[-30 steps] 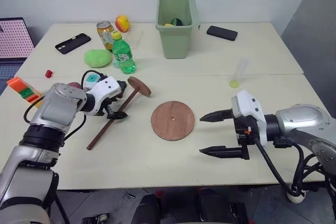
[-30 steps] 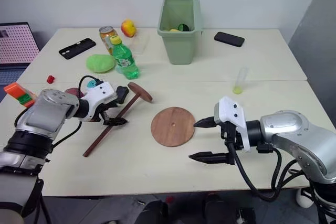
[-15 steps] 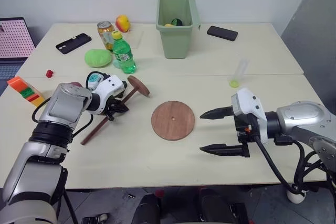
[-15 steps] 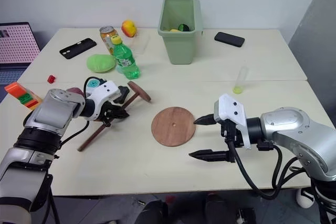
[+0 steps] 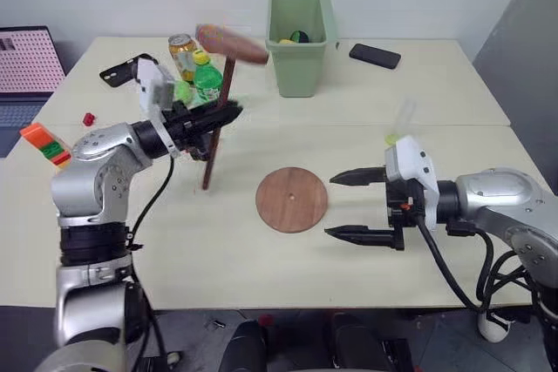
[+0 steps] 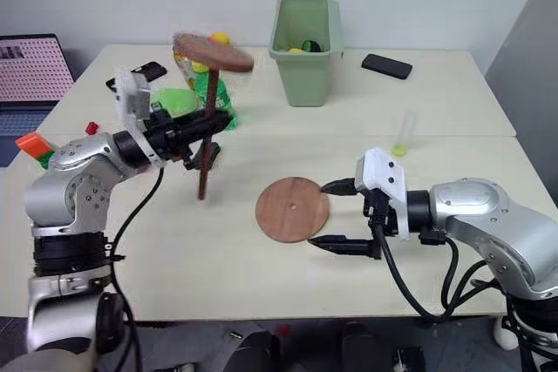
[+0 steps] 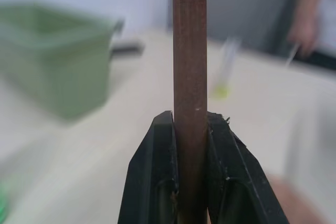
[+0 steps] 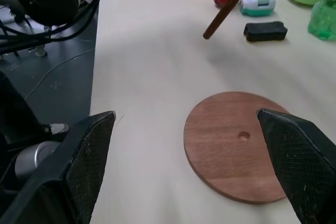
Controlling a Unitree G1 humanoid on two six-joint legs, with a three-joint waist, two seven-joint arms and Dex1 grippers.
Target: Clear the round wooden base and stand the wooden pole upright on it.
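Item 1. Orange block (image 5: 44, 145), at the tabletop's (image 5: 174, 241) left edge; a small red piece (image 5: 88, 118) lies just beyond it toward the far edge.

Item 2. Black phone (image 5: 118, 71), near the far left corner.

Item 3. Left claw (image 5: 228, 114), raised above the left half of the tabletop, fingers (image 7: 152, 182) pressed together on the wooden pole (image 5: 218, 119). The pole is held off the surface, close to upright, its fixed disc at the top and its bare end pointing down at the tabletop, to the left of the round wooden base. The left wrist view shows the rod pinched between both black fingers.

Item 4. Green bottle (image 5: 206, 81), drink can (image 5: 181, 47) and a lime-green lump (image 6: 174, 100), grouped behind the left claw toward the far edge.

Item 5. Round wooden base (image 5: 292, 199), flat on the tabletop near the middle, toward the near edge, nothing resting on it, small centre hole visible.

Item 6. Green bin (image 5: 301, 30), upright at the far edge, middle.

Item 7. Right claw (image 5: 349, 206), just right of the base, fingers spread wide and level, holding nothing.

Item 8. Second black phone (image 5: 375, 56), far edge, right of the bin.

Item 9. Clear tube with yellow bottom (image 5: 399, 122), right half of the tabletop, beyond the right claw.
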